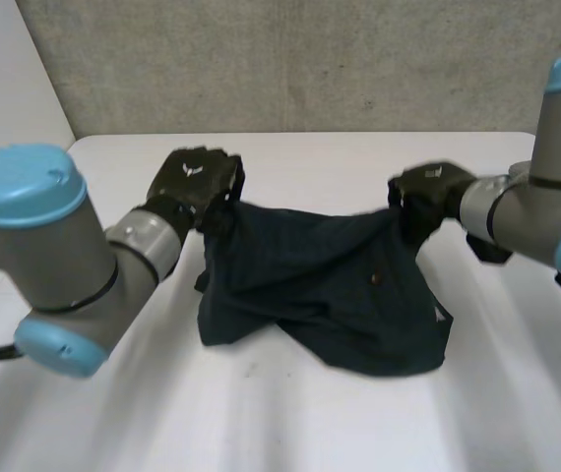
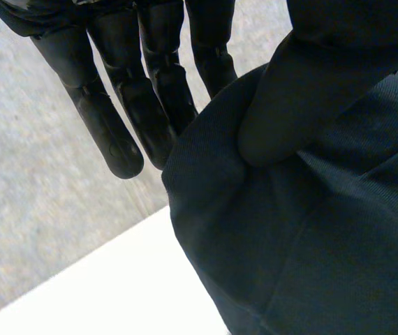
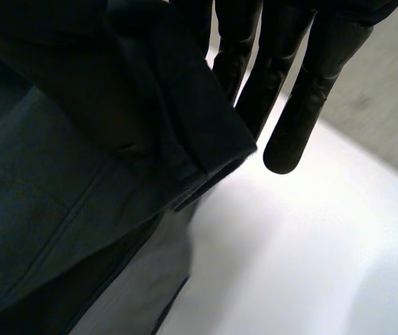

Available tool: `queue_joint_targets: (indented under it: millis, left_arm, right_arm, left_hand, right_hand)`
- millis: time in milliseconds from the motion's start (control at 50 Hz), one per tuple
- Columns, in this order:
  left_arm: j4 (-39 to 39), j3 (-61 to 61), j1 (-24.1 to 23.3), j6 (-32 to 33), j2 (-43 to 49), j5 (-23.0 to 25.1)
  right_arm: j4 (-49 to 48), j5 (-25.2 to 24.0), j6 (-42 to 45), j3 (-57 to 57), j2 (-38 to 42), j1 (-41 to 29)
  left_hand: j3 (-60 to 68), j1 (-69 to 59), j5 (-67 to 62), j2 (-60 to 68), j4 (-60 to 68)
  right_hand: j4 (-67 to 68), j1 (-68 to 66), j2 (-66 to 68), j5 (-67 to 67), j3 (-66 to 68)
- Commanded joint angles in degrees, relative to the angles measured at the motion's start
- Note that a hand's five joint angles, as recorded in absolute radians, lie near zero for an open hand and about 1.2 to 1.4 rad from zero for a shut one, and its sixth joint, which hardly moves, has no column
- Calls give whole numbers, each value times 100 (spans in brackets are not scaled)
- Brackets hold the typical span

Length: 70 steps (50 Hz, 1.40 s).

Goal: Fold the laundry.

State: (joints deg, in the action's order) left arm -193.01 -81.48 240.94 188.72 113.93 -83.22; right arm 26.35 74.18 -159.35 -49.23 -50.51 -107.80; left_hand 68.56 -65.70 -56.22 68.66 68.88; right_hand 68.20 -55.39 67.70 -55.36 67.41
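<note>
Left arm (image 1: 54,256) is sitting nearest my head camera, blue caps bulking at the near left, and is reaching forward to the left hand (image 1: 194,177) over the far half of the table (image 1: 261,423). That hand is pinching one upper corner of the cloth (image 1: 310,285), a dark navy garment. Through the left wrist camera I am seeing the left thumb (image 2: 283,118) pressing a fold of fabric against the side of the left fingers (image 2: 115,132), which are pointing out almost straight past the fold. Right arm (image 1: 536,206) is coming in from the other side, and the right hand (image 1: 428,192) is gripping the opposite upper corner. Through the right wrist camera a hemmed edge is running under the palm beside the right fingers (image 3: 304,118), which are lying nearly straight. The thumb there is mostly buried in fabric, so I am reading that grip from the way the cloth is hanging off the hand. The cloth is stretching between the two hands, with its top edge sagging a little in the middle. Its lower part is bunching and resting on the table midway between the arms. A small pale tag (image 1: 441,315) is showing at its lower right edge. A grey wall (image 1: 310,59) is standing behind the table's far edge.
</note>
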Motion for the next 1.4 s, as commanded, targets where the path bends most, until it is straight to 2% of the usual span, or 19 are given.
queue_joint_targets:
  millis: [20,80,100,140,200,280,440,560,680,720,760,780,800,1000,1120,1400]
  left_arm:
    - [-403,1941,32,130,683,-28]
    - [-842,2724,128,68,754,-273]
    - [-956,2865,128,77,745,-361]
    - [-1315,3076,163,68,710,-659]
    - [-1598,3095,129,68,666,-836]
    - [-1696,2849,84,68,604,-793]
    - [-1599,1189,76,77,183,-520]
    - [-1213,-288,76,138,33,-502]
    - [-922,-1115,76,252,7,-485]
    - [-852,-1291,76,323,-2,-485]
    - [-826,-1361,67,367,-37,-485]
    - [-808,-1405,67,410,-107,-485]
    - [-791,-1449,76,420,-142,-493]
    - [-466,-2055,146,341,-880,-520]
    - [-211,-2687,111,341,-1390,-511]
    - [-78,-3198,164,341,-1198,-511]
  right_arm:
    - [-1592,543,-491,1599,85,-162]
    - [-2535,676,-571,1548,-55,-303]
    - [-3130,720,-589,1409,-195,-347]
    - [-3608,756,-528,1197,-362,-391]
    - [-4014,765,-510,688,-705,-418]
    - [-4067,782,-413,134,-1022,-426]
    - [-3927,685,201,-1298,-1339,-374]
    - [-3322,659,1018,-2816,-1444,-356]
    - [-3092,484,1310,-3927,-1444,-356]
    - [-3092,352,1266,-4207,-1453,-347]
    - [-3083,334,1257,-4366,-1497,-347]
    - [-3083,316,1248,-4446,-1532,-339]
    - [-3083,308,1222,-4568,-1654,-330]
    - [-3443,246,274,-5211,-2051,-304]
    - [-3575,246,114,-5316,-2051,-303]
    - [-3584,255,106,-5378,-2051,-312]
  left_hand:
    - [1144,-1430,-1378,1134,1112]
    - [1144,-1430,-1378,1134,1112]
    - [1144,-1430,-1378,1134,1112]
    - [1144,-1430,-1378,1134,1112]
    - [1144,-1430,-1378,1134,1112]
    - [1144,-1430,-1378,1134,1112]
    - [1144,-1430,-1378,1134,1112]
    - [1144,-1430,-1378,1134,1112]
    - [1144,-1430,-1378,1134,1112]
    - [-412,126,177,-422,-444]
    - [-1824,1537,1589,-1834,-1856]
    - [-3047,2760,2812,-3056,-3078]
    - [-3342,3056,3108,-3352,-3374]
    - [-3631,3345,3396,-3641,-3663]
    - [-3397,3110,3162,-3406,-3428]
    - [-2773,2486,2538,-2782,-2804]
  right_hand:
    - [1180,-2461,1230,-1464,1259]
    - [1180,-2461,1230,-1464,1259]
    - [1180,-2461,1230,-1464,1259]
    - [1180,-2461,1230,-1464,1259]
    - [1180,-2461,1230,-1464,1259]
    - [1180,-2461,1230,-1464,1259]
    - [1180,-2461,1230,-1464,1259]
    - [1180,-2461,1230,-1464,1259]
    - [1180,-2461,1230,-1464,1259]
    - [1180,-2461,1230,-1464,1259]
    - [1180,-2461,1230,-1464,1259]
    - [1180,-2461,1230,-1464,1259]
    - [1180,-2461,1230,-1464,1259]
    - [1180,-2461,1230,-1464,1259]
    - [1180,-2461,1230,-1464,1259]
    - [1180,-2461,1230,-1464,1259]
